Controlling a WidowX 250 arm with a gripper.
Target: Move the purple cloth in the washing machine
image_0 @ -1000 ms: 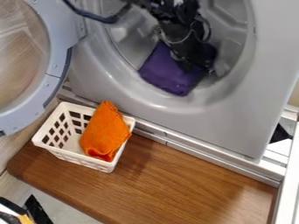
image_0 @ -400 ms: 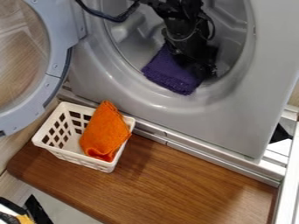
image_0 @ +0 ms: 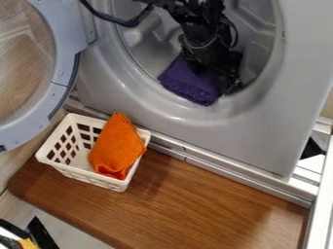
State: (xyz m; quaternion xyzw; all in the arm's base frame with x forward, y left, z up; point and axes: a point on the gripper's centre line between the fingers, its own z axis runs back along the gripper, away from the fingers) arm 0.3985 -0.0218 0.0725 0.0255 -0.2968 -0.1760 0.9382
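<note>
1. The washing machine (image_0: 260,136) is set along the bench's upper edge, its round door (image_0: 64,53) swung open to the left; inside, a metal drum (image_0: 149,56) is exposed.
2. The wooden bench (image_0: 175,204) is laid in front of the machine (its grain is easily seen).
3. At the bench's upper left corner, a white slatted basket (image_0: 88,177) is placed upright, and an orange cloth (image_0: 117,146) is held in it, folded and leaned against the right side, with its peak raised above the rim.
4. The black gripper (image_0: 229,86) is hung down inside the machine's opening, over the right part of the purple cloth. Whether that cloth is grasped or released cannot be told (dark parts are crowded together there).
5. The purple cloth (image_0: 187,85) is draped at the opening's lower edge, partly covered by the gripper, with its lowest corner pointed outward.
</note>
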